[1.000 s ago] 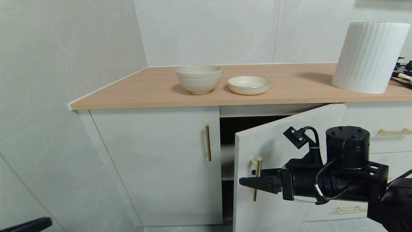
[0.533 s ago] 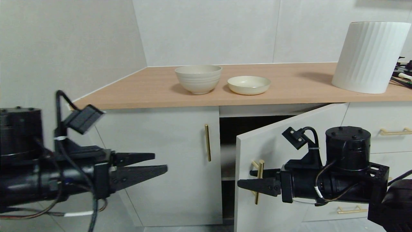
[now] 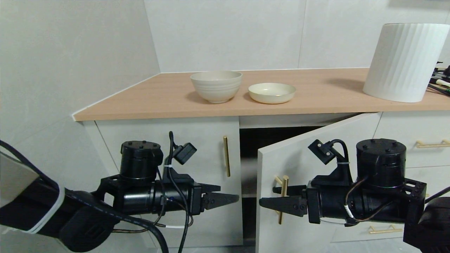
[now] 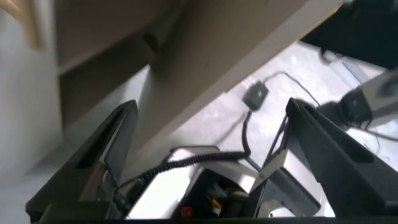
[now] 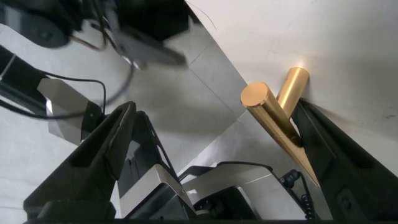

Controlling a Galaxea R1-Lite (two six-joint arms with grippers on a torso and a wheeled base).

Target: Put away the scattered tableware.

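Observation:
A ribbed cream bowl (image 3: 216,86) and a shallow cream dish (image 3: 271,92) stand side by side on the wooden counter (image 3: 147,102). Below them the right cabinet door (image 3: 299,151) stands partly ajar. My right gripper (image 3: 269,196) is open at that door's brass handle (image 3: 281,198); the handle (image 5: 273,118) lies between the right gripper's (image 5: 214,112) fingers, close to one of them. My left gripper (image 3: 228,194) is open in front of the dark gap beside the door. In the left wrist view the left gripper (image 4: 211,104) is spread wide before the cabinet shelf.
A tall white ribbed container (image 3: 404,61) stands at the counter's right end, with dark utensils (image 3: 439,84) beyond it. The left cabinet door (image 3: 168,158) is closed, its brass handle (image 3: 227,155) near the gap. Drawers with brass handles (image 3: 430,143) sit at the right.
My left arm has swung in from the left and forward to the cabinet gap. The right gripper has stayed at the door handle, and the door has opened slightly more.

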